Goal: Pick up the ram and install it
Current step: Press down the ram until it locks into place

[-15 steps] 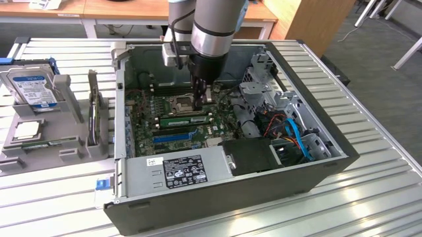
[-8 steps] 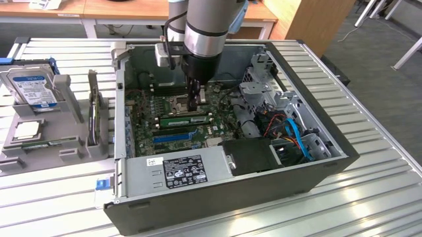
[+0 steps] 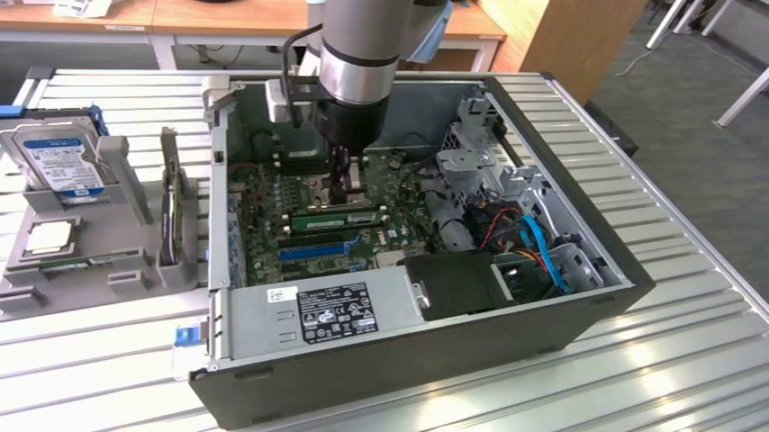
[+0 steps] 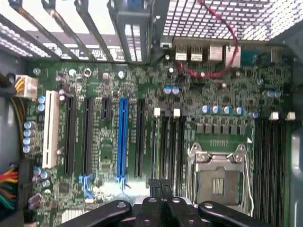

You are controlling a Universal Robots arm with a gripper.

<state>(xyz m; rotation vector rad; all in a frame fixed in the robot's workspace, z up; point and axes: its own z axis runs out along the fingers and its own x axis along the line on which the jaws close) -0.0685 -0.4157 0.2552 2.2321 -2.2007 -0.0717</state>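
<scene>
– The ram (image 3: 340,219), where is it found?

– Going from the exterior view's left to its right: a grey holder (image 3: 121,270) with a hard drive (image 3: 63,162) is passed first, then the open computer case (image 3: 577,297). The ram is seen inside the case as a narrow green stick, standing on edge on the motherboard (image 3: 270,202), between the processor socket and a blue slot (image 3: 319,251).

– How is it placed relative to the gripper?

– The gripper (image 3: 348,200) is lowered into the case directly above the ram, roughly at the middle of its length. The ram's long axis runs across the exterior view from left to right, parallel to the blue slot. The ram's top edge is met or nearly met by the fingertips; contact cannot be confirmed.

– What is the state of the gripper?

– Its fingers are brought fully together. In the wrist view, the gripper (image 4: 161,185) is seen with its tips pressed against each other and nothing clamped between them, positioned over the black memory slots beside the processor socket (image 4: 218,177).

– Is the ram judged to be seated?

– It appears to be in its slot, though whether it is fully latched cannot be told.
</scene>
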